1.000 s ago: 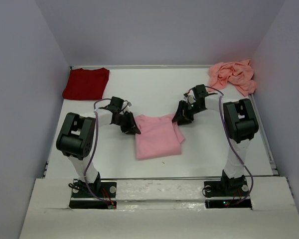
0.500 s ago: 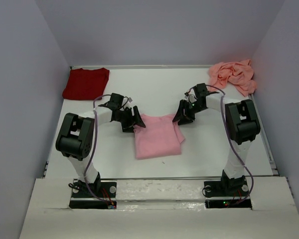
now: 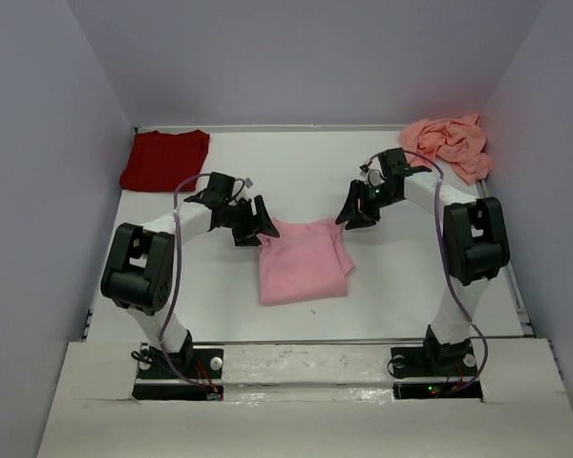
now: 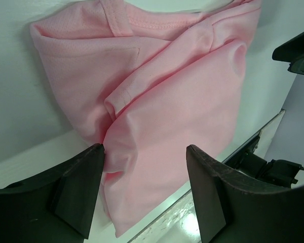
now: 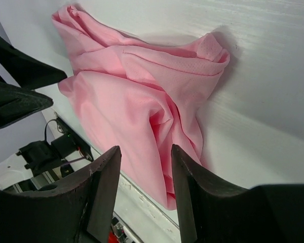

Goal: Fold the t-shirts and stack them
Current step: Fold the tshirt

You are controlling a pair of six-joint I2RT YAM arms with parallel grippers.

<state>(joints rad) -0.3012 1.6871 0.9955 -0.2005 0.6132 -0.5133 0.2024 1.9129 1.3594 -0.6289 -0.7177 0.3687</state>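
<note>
- My left fingers (image 4: 81, 187): spread apart, grasping nothing. The light pink folded cloth t-shirt (image 4: 167, 126) fills the gap beneath them. Its bunched fold edge sits just beside one finger; I cannot tell whether it touches.
- My right fingers (image 5: 104, 187): also spread and empty, hanging over the same shirt's rumpled far right corner.
- Seen from above, the pink shirt lies mid-table on the white table (image 3: 296, 172). My two sets of fingers flank its far edge, left at the far left corner, right at the far right.
- Long axis: far to near, running from my fingers back toward my bases, a little skewed.
- Reach: both arms are about equally near the shirt.
- Dark red folded cloth t-shirt (image 3: 165, 160): far left corner, well apart from the pink one, nearer my left arm.
- Salmon-pink crumpled cloth t-shirt (image 3: 446, 143): far right corner, nearer my right arm, not yet folded.
- Judgement: if pink is to stack on red, the carry goes far and left. Neither set of fingers holds the cloth, so a fresh pinch comes first.
</note>
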